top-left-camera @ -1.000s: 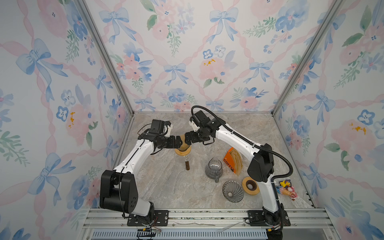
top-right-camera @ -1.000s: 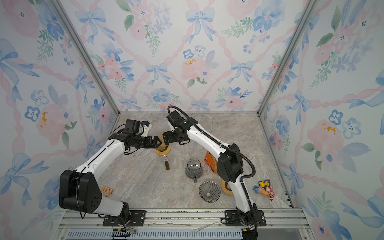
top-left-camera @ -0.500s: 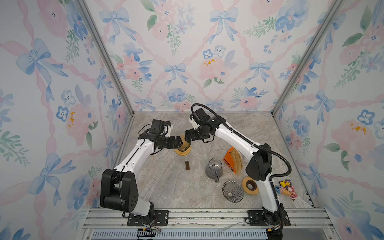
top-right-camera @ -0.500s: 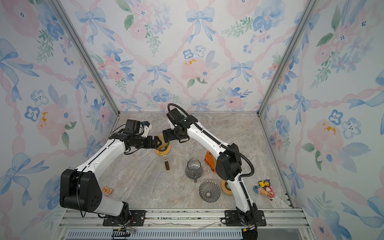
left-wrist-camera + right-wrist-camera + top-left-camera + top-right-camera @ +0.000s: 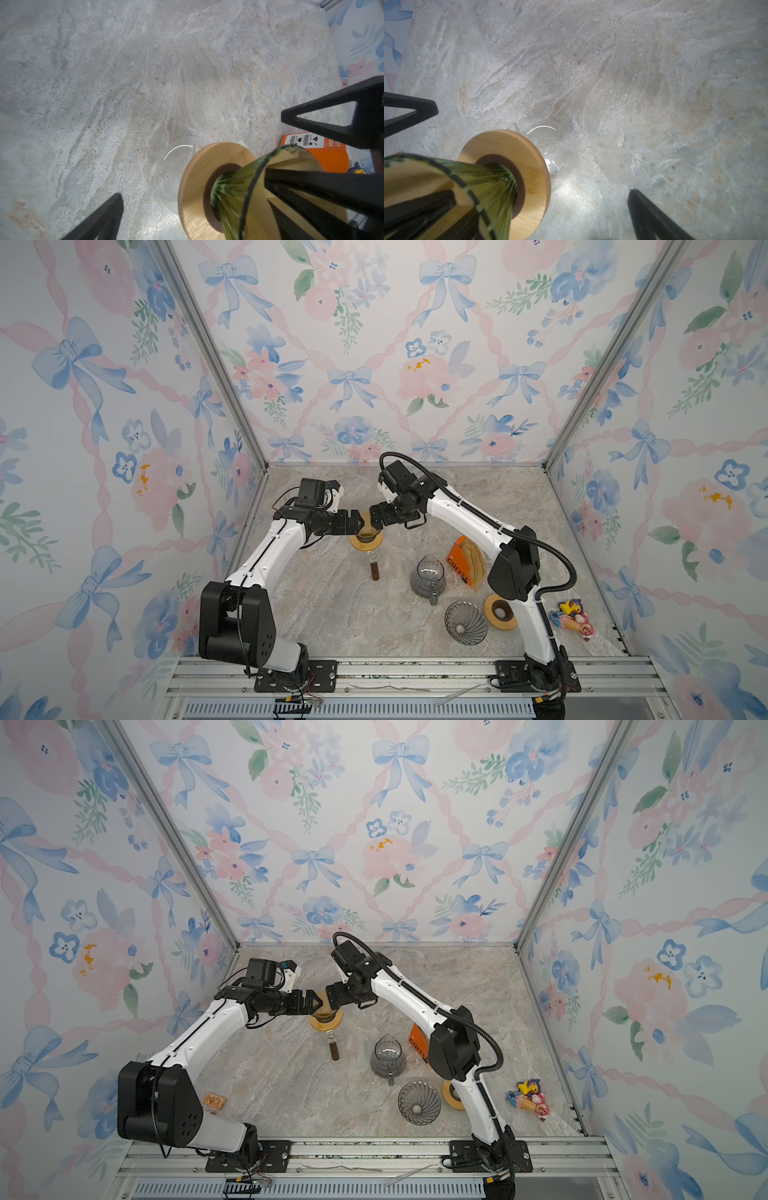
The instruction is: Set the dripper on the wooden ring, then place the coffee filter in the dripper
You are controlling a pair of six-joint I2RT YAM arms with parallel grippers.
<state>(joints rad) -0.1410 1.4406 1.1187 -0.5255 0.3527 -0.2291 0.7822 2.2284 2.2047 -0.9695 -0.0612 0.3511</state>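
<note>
Soft, even light; both top views sharp, shadows faint.
Wrist views: glare patch on tabletop [image 5: 577, 197]; close-up dripper [image 5: 488, 176] blurred; picture edges soft and hazy.

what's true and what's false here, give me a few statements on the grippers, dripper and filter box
1. The left gripper and right gripper are both open. True.
2. The green dripper sits in a wooden ring. True.
3. The dripper is empty. False: a paper filter lines it.
4. The filter box stands left of the dripper. False: in both top views the orange box is to its right.
</note>
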